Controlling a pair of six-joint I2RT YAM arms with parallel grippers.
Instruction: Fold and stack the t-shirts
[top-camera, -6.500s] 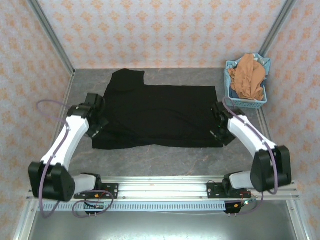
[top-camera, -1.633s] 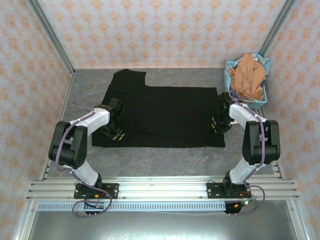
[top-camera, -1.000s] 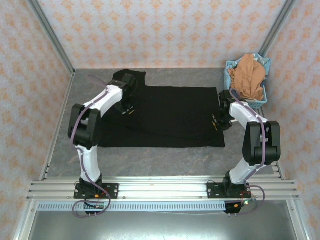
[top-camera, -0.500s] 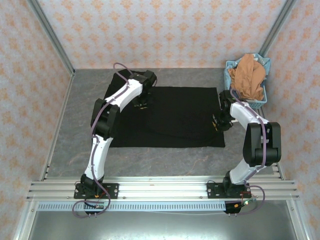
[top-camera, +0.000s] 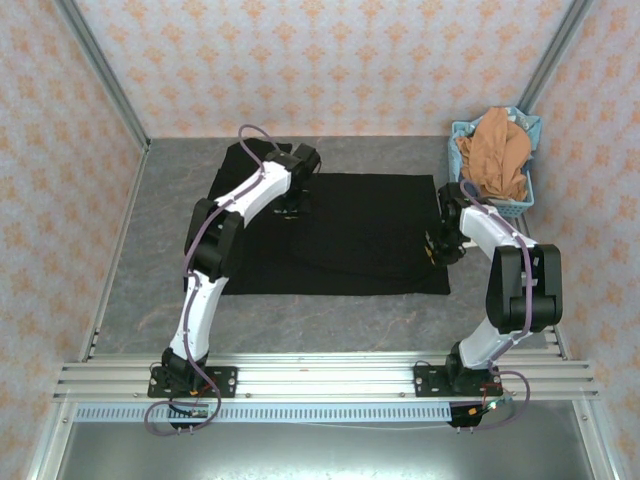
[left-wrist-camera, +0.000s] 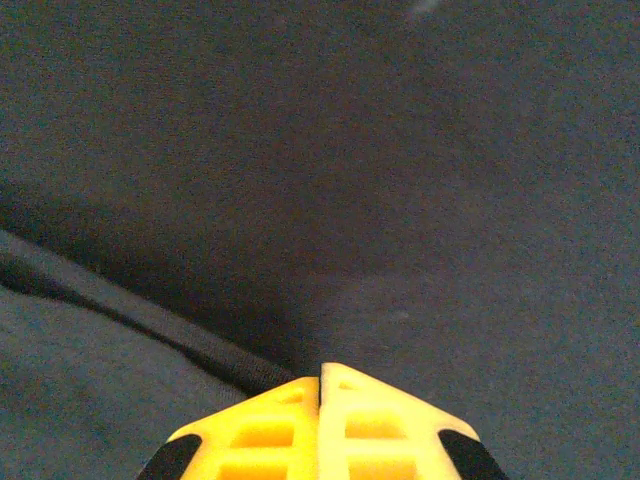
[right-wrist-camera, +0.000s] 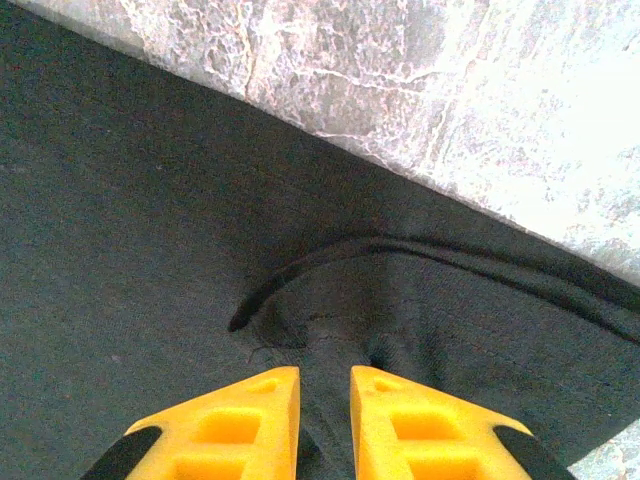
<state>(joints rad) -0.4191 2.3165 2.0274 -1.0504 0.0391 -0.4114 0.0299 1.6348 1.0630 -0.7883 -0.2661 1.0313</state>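
one black t-shirt lies spread on the table, and one orange-brown t-shirt is heaped in the single blue basket. the left jaws are pressed together on a fold of the black t-shirt near its far left; the right jaws are part open near its right edge.
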